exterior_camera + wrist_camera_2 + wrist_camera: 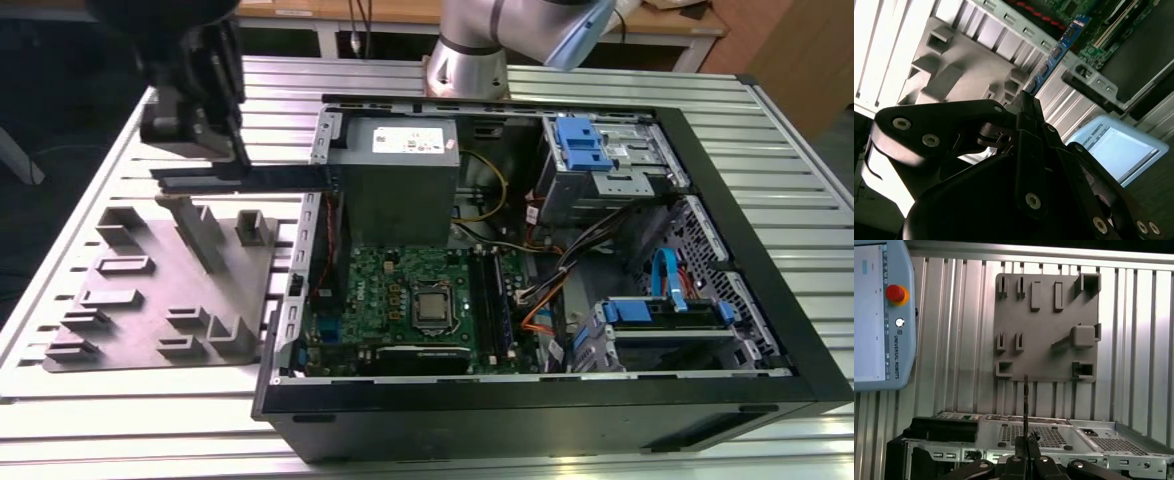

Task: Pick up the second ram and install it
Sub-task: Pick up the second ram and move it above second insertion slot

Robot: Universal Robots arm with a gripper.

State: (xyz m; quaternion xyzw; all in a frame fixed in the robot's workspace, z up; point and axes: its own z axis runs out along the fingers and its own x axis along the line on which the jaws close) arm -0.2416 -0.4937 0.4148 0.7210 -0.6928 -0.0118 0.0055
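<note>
My gripper (220, 160) hangs over the table at the exterior view's left, between the grey holder plate (160, 290) and the open computer case (747, 230). It is shut on the second ram (260, 178), a long dark strip held level and reaching toward the case wall. In the second wrist view the ram (1059, 50) shows blue with black chips, sticking out past the gripper (1024, 107) toward the motherboard. Seen edge-on in the first wrist view, the ram (1025, 400) is a thin line rising from the gripper (1026, 447). The green motherboard (400, 295) and its long black slots (497, 300) lie inside the case.
A grey power-supply box (400, 180) stands in the case just past the ram's free end. Blue-tabbed drive cages (601, 150) and loose cables (561, 260) fill the case's right side. A teach pendant (879, 315) lies on the ribbed table (954, 340).
</note>
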